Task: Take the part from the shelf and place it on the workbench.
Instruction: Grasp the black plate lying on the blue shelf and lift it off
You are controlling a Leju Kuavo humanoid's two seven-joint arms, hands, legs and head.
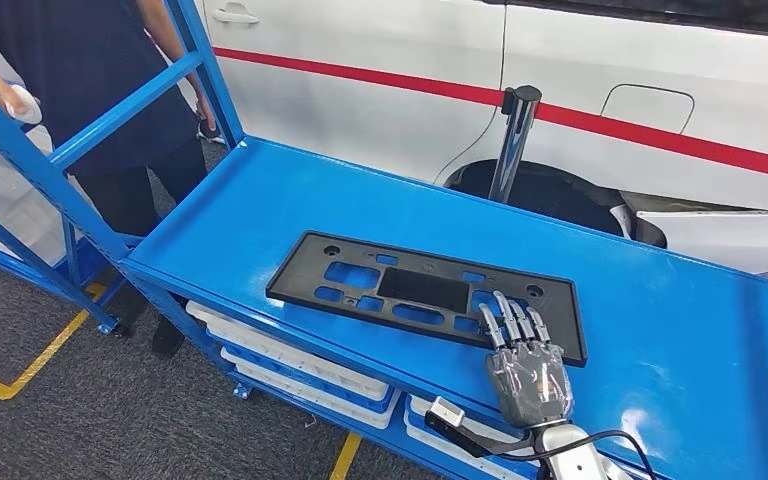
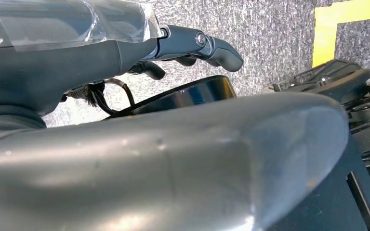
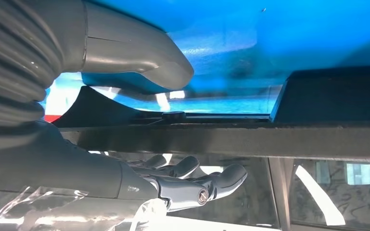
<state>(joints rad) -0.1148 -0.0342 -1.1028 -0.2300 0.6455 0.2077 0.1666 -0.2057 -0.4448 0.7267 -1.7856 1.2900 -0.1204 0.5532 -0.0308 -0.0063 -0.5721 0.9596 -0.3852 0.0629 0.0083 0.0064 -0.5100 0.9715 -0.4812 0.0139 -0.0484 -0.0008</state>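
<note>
The part (image 1: pixel 425 293), a flat black plate frame with several cut-outs, lies tilted on the blue workbench (image 1: pixel 290 190), close to its near edge. My right hand (image 1: pixel 528 370) reaches in from the near side, its fingers lying over the part's near right corner. In the right wrist view the part's dark edge (image 3: pixel 231 137) runs between the thumb (image 3: pixel 139 53) and the fingers (image 3: pixel 212 183), with a gap on each side. My left hand (image 2: pixel 125 53) hangs over the grey floor with loosely bent fingers, holding nothing.
A person (image 1: pixel 90 90) stands behind the blue shelf frame (image 1: pixel 20 150) at the left. A white car (image 1: pixel 560 60) and a chrome post (image 1: pixel 513 140) stand behind the workbench. White trays (image 1: pixel 300 370) sit on its lower level. Yellow lines (image 1: pixel 20 370) mark the floor.
</note>
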